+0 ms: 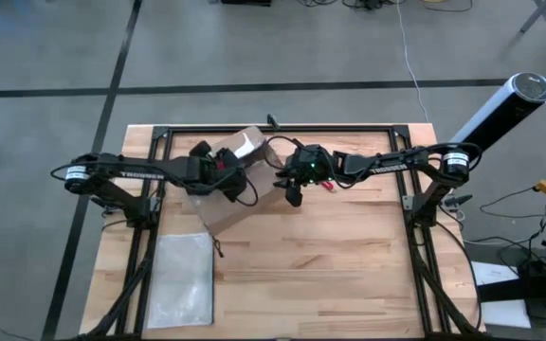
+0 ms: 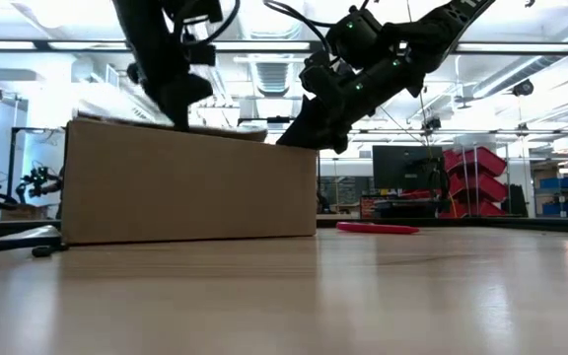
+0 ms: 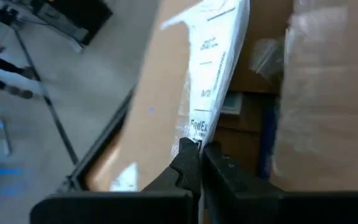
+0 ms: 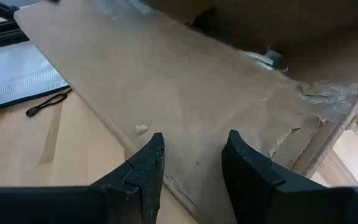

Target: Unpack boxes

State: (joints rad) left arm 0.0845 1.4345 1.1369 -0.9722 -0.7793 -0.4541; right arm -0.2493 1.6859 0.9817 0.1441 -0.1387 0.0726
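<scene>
Resting on the wooden table (image 1: 349,256), the box (image 2: 190,182) fronts a seemingly cluttered workshop.

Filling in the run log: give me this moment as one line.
left gripper: shut on box flap | right gripper: open, by box side | red knife: on table | pouch: flat near box

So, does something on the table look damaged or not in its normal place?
Yes. The cardboard box has torn, crumpled clear tape along one edge, with ragged cardboard below it. The box also sits askew to the table edges. A red knife lies loose beside it.
</scene>
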